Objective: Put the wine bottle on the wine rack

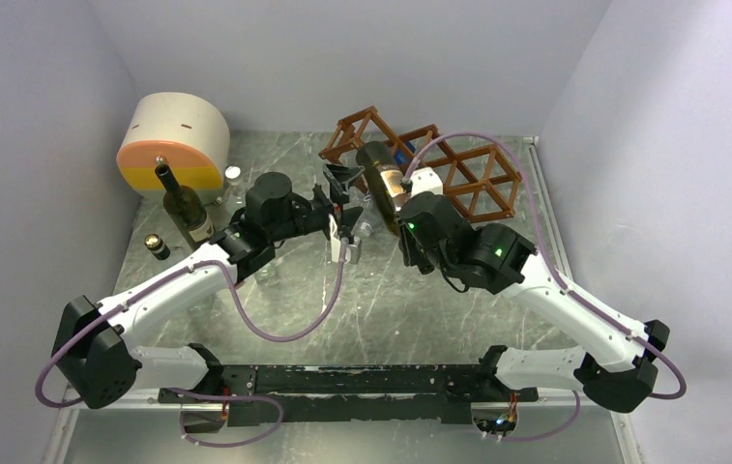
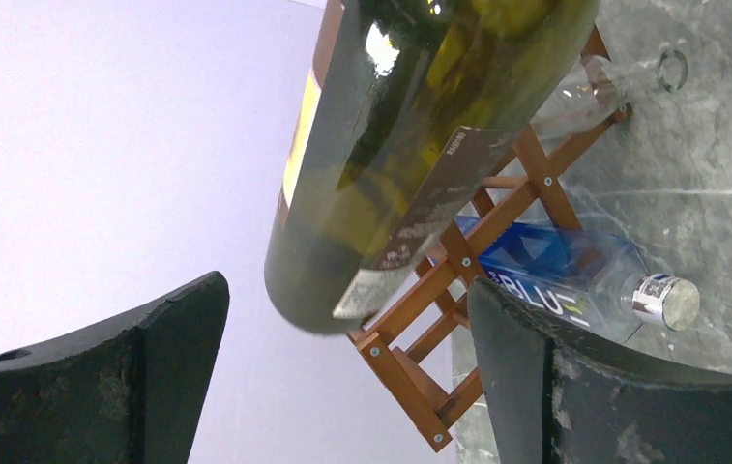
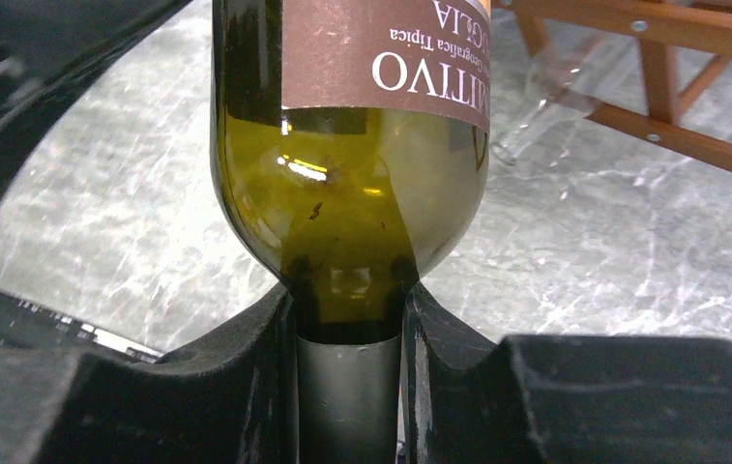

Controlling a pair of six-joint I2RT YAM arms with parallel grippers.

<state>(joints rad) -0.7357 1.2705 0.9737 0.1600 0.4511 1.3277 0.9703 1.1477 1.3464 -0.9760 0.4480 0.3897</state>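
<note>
My right gripper (image 1: 394, 205) is shut on the neck of a dark green wine bottle (image 1: 379, 166) with a brown label. In the right wrist view the fingers (image 3: 275, 348) clamp the neck of the bottle (image 3: 347, 164). The bottle's body lies over the left end of the reddish-brown wine rack (image 1: 458, 169); I cannot tell whether it touches the rack. My left gripper (image 1: 346, 209) is open and empty, just left of the bottle. In the left wrist view its gap (image 2: 347, 387) sits below the bottle's base (image 2: 400, 164), with the rack (image 2: 458, 290) behind.
A second wine bottle (image 1: 184, 207) stands upright at the left, in front of a round cream and orange container (image 1: 173, 143). A small dark bottle (image 1: 156, 246) and a small jar (image 1: 234, 176) stand nearby. A blue bottle (image 2: 565, 275) and a clear glass bottle (image 2: 613, 82) lie by the rack.
</note>
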